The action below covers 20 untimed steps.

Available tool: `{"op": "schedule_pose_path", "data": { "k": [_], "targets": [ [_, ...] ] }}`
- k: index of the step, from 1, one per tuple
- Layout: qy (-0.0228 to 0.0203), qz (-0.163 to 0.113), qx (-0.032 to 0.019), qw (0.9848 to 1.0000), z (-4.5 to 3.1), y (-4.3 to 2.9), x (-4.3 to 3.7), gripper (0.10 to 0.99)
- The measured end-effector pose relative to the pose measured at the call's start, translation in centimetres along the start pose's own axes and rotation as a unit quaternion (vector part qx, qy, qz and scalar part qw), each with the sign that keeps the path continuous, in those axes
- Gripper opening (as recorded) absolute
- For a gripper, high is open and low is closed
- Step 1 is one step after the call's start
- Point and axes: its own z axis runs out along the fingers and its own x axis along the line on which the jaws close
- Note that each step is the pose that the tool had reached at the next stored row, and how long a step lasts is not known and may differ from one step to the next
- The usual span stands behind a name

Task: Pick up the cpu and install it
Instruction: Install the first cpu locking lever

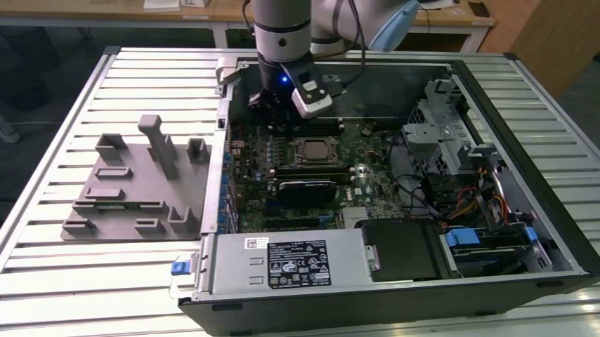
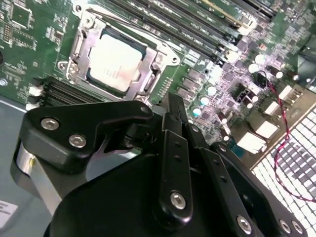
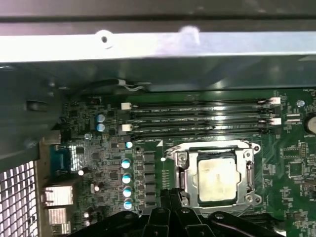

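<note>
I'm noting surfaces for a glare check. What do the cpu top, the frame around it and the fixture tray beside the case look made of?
The cpu top looks like bare metal, pale and softly reflective. The socket frame looks like bright plated steel, with glinting edges. The fixture tray looks like matte grey plastic, evenly dull; it could be printed.

Silver-grey cpu [image 3: 216,178] just past black claw [image 3: 170,200], on green board [image 3: 289,168] w/ pale blue caps [image 3: 126,177].
</note>
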Motion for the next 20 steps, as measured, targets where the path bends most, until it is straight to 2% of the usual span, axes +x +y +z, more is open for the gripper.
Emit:
{"op": "schedule_pose_path", "data": {
  "k": [3,7,12,14,17,20],
  "targets": [
    [-0.0006,0.0,-0.0011,1.0,-0.18,0.0,0.07,0.106],
    [-0.0021,0.0,-0.0013,1.0,-0.77,-0.01,0.03,0.106],
    [-0.0027,0.0,-0.003,1.0,-0.88,-0.02,0.35,0.106],
    [-0.0025,0.001,-0.01,0.9999,-0.89,-0.04,0.64,0.106],
    [-0.0019,0.002,-0.0271,0.9996,-0.91,-0.05,0.87,0.106],
    [-0.0011,0.003,-0.0473,0.9989,-0.91,-0.06,1.07,0.106]
  ]
}}
